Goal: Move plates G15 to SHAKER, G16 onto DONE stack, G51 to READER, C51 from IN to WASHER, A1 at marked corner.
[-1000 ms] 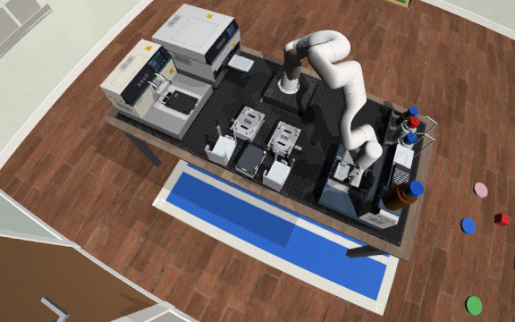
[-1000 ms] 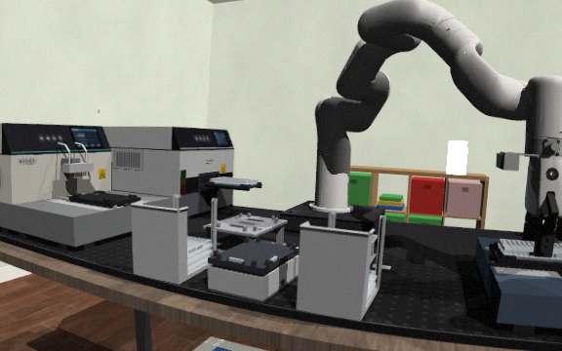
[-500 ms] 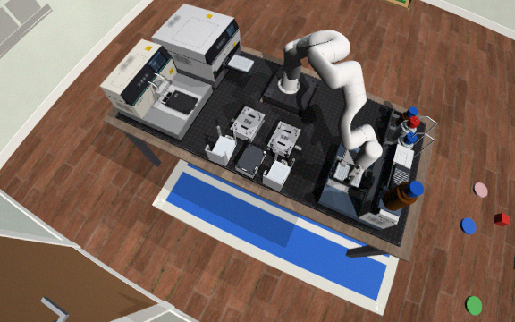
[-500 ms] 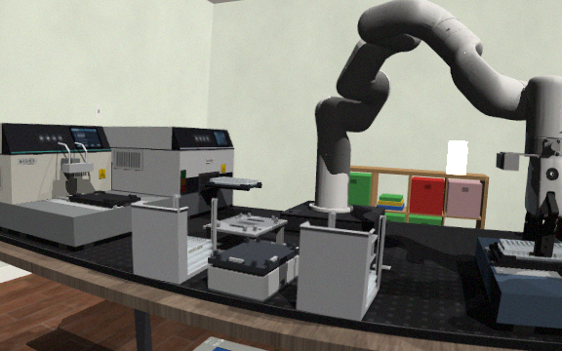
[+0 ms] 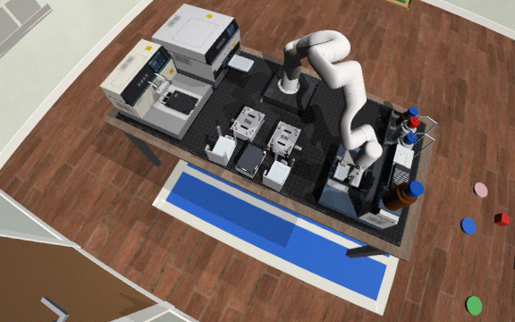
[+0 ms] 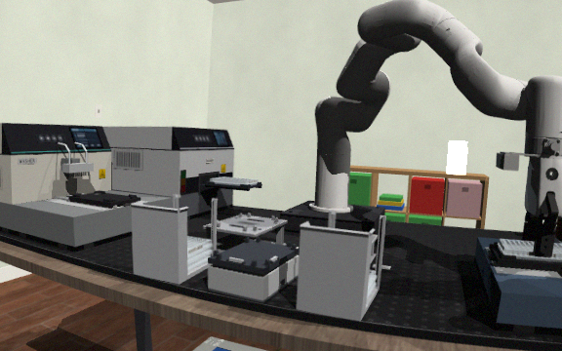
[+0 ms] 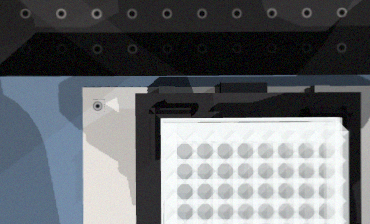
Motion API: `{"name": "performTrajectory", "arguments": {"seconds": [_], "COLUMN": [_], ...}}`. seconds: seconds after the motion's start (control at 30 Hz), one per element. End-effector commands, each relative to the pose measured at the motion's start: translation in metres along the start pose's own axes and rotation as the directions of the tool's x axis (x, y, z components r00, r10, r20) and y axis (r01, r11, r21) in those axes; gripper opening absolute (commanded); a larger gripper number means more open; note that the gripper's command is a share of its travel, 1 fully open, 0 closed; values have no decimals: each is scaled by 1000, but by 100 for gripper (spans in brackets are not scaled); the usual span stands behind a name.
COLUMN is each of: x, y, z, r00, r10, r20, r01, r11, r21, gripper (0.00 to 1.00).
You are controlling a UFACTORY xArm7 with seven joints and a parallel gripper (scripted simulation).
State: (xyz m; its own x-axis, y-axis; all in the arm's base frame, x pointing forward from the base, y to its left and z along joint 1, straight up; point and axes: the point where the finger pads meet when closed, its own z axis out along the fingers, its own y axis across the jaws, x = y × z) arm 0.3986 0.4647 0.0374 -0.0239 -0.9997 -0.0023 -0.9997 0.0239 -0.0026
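Observation:
A white well plate (image 7: 253,170) sits in the black nest of the blue dispenser housing (image 6: 530,292) at the right end of the deck; its label is not readable. My gripper (image 6: 541,246) stands straight down over it, shut on this plate (image 6: 530,249); it shows the same way in the overhead view (image 5: 349,174). The fingertips are out of the wrist view. An A1 corner mark (image 7: 103,105) shows on the housing left of the nest. Another plate (image 6: 234,182) lies on the reader's extended tray. The shaker (image 6: 252,255) stands mid-deck with a dark top.
The washer (image 6: 42,166) is at the far left with a dark nest (image 6: 102,198). Two white stack racks (image 5: 221,149) (image 5: 277,174) flank the shaker. Two grey nests (image 5: 248,122) (image 5: 284,138) stand behind them. Bottles (image 5: 411,122) and a brown bottle (image 5: 399,194) stand beside the dispenser.

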Motion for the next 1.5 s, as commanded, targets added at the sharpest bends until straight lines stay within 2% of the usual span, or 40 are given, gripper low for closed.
{"name": "performTrajectory", "arguments": {"seconds": [0.0,1.33,1.47], "x": [-2,-2,-2], "y": [-1,-1,-1], "z": [-5,-15,-20], "r00": [1000,1000,1000], "r10": [0,0,0], "r20": [6,6,6], "r01": [0,0,0], "r11": [1000,1000,1000], "r21": [5,5,5], "gripper": [0,0,0]}}
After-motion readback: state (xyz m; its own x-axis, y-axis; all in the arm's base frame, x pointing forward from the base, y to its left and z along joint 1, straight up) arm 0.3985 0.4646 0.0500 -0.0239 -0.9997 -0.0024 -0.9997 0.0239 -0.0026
